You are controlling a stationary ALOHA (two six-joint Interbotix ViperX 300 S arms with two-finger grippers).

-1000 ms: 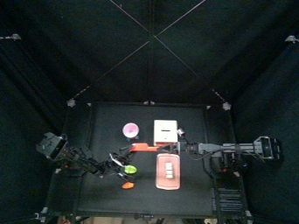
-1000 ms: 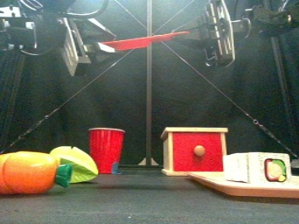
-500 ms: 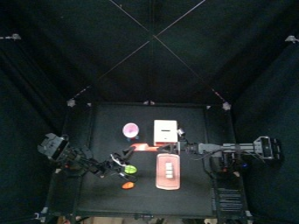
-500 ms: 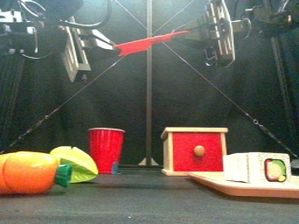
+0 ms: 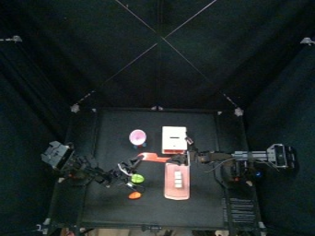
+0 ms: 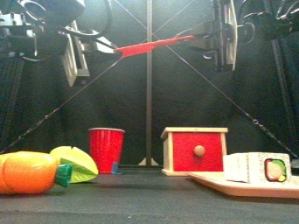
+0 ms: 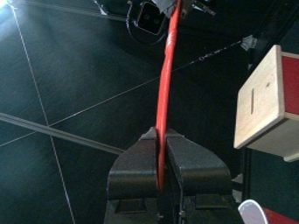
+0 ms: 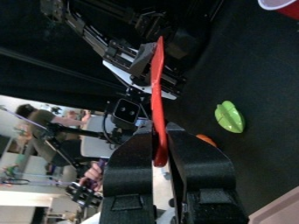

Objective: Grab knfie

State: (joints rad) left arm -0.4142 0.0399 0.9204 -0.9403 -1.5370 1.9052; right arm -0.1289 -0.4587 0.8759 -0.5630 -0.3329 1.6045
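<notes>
The knife, a slim red-orange stick, hangs high in the air between both arms. My left gripper is shut on its left end. My right gripper is shut on its right end. In the left wrist view my left gripper pinches the knife, which runs on to the other arm. In the right wrist view my right gripper pinches the knife the same way. In the top view the knife lies between the two grippers, over the table's middle.
On the table stand a red cup, a red box, an orange lump and a yellow-green lump at front left. A pink board with a white block lies at front right.
The knife has shifted a little to the right and tilted, its left end lower. The right gripper has turned edge-on and now holds the knife's right end.
</notes>
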